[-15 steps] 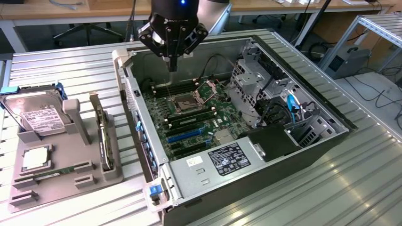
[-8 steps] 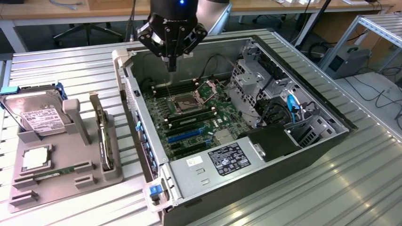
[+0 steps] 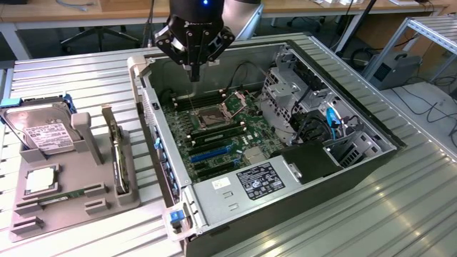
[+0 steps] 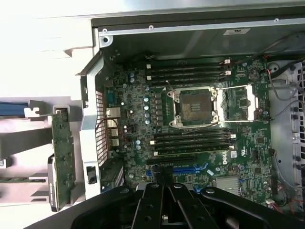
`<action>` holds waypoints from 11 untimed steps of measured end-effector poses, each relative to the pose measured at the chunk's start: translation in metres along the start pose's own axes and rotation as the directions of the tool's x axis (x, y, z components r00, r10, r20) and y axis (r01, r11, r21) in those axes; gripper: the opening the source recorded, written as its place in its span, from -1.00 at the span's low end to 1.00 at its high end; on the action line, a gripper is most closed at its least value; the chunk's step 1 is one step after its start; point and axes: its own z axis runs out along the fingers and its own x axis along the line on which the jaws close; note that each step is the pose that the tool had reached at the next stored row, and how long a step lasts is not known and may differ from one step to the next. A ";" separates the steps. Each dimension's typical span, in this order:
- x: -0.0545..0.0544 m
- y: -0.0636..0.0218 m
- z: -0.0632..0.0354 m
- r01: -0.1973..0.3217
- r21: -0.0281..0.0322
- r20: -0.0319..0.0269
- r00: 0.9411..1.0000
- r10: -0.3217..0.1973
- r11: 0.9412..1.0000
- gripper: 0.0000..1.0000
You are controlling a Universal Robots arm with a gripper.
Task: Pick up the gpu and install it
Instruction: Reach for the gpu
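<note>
**Claw over the open computer, gpu in its stand**

The claw (image 3: 194,76) hangs above the rear part of the open computer case (image 3: 357,160), over the motherboard (image 3: 221,134) and close to the empty processor socket (image 3: 212,115). Its two fingers are drawn together to a narrow tip and nothing sits between them. In the wrist view the claw (image 4: 166,187) points down at the board (image 4: 190,129), with the blue expansion slot (image 4: 188,168) just past the fingers.

The gpu (image 3: 121,163) is outside the case, standing on its edge in a grey holder (image 3: 78,193) on the ribbed metal counter (image 3: 85,80). The holder is just beside the case wall on the exterior view's left, and the card is well apart from the claw. The wrist view shows the gpu (image 4: 62,152) as a thin green board beside the case's perforated rear panel (image 4: 101,124).

On the same holder, a hard drive (image 3: 43,131) stands upright. A processor chip (image 3: 39,179) lies flat and a narrow memory stick (image 3: 53,198) stands on its long edge near it.
</note>
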 end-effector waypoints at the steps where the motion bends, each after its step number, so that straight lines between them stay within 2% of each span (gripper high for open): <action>1: 0.000 0.0000 0.0000 0.000 0.000 0.000 1.000 0.000 1.000 -0.79; 11: 0.002 -0.0002 -0.0001 0.000 0.000 0.000 1.000 0.000 1.000 -0.79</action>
